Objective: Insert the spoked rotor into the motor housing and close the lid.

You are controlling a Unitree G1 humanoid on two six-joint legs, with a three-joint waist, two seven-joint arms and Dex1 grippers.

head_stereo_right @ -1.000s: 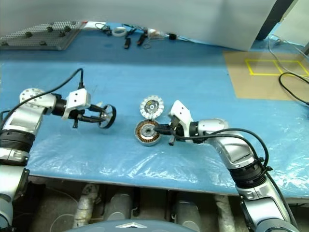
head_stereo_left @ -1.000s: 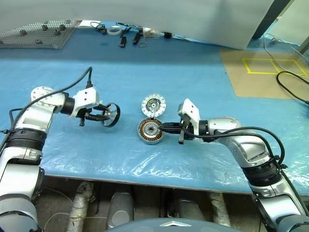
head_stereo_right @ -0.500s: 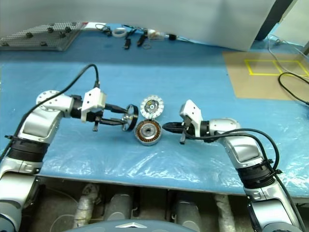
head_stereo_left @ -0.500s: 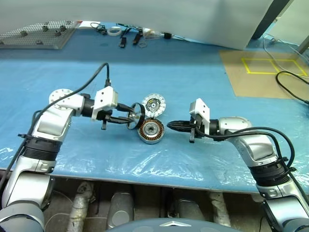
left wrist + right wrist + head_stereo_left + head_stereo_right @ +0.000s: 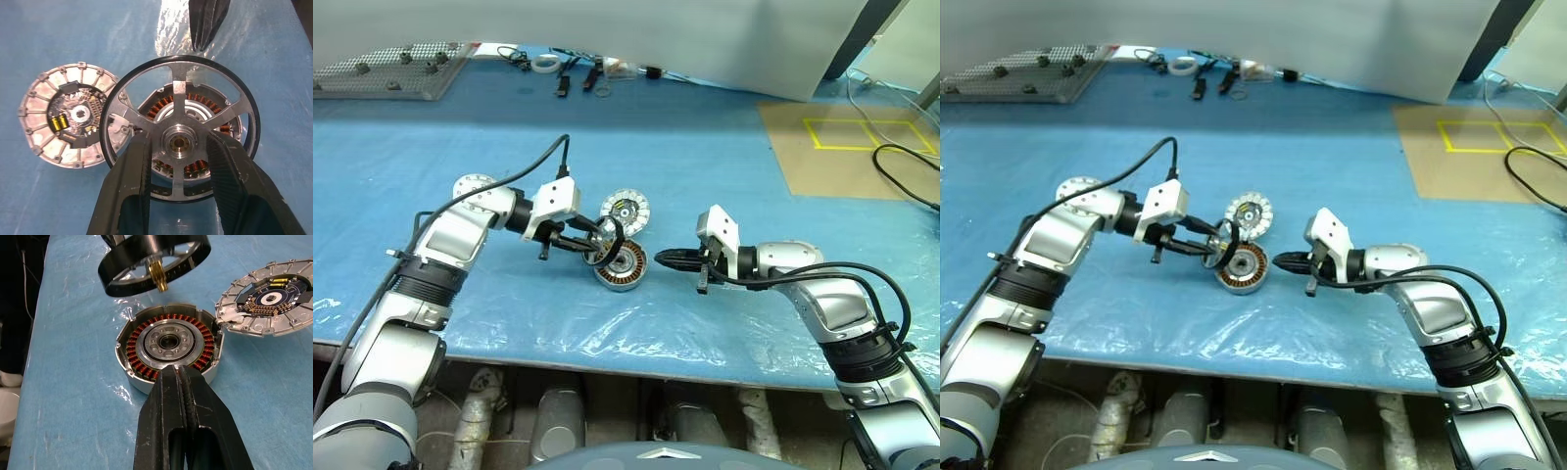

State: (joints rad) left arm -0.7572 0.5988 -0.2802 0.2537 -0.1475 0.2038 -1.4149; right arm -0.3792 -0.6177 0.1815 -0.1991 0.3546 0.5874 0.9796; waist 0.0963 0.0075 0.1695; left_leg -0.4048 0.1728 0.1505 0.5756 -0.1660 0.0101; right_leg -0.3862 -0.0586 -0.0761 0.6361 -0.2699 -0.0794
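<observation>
— Where's the spoked rotor (image 5: 180,143)?
— Clamped in the left claw (image 5: 592,246), just above the motor housing (image 5: 623,269) (not seated).
— And the right claw (image 5: 668,258)?
— Fingers pressed together, empty, near the housing on the blue worktop (image 5: 705,166). The lid (image 5: 625,210) lies touching the housing's far side.

Spoked rotor (image 5: 179,142) held above copper-wound motor housing (image 5: 168,345); lid (image 5: 66,121) beside.
</observation>
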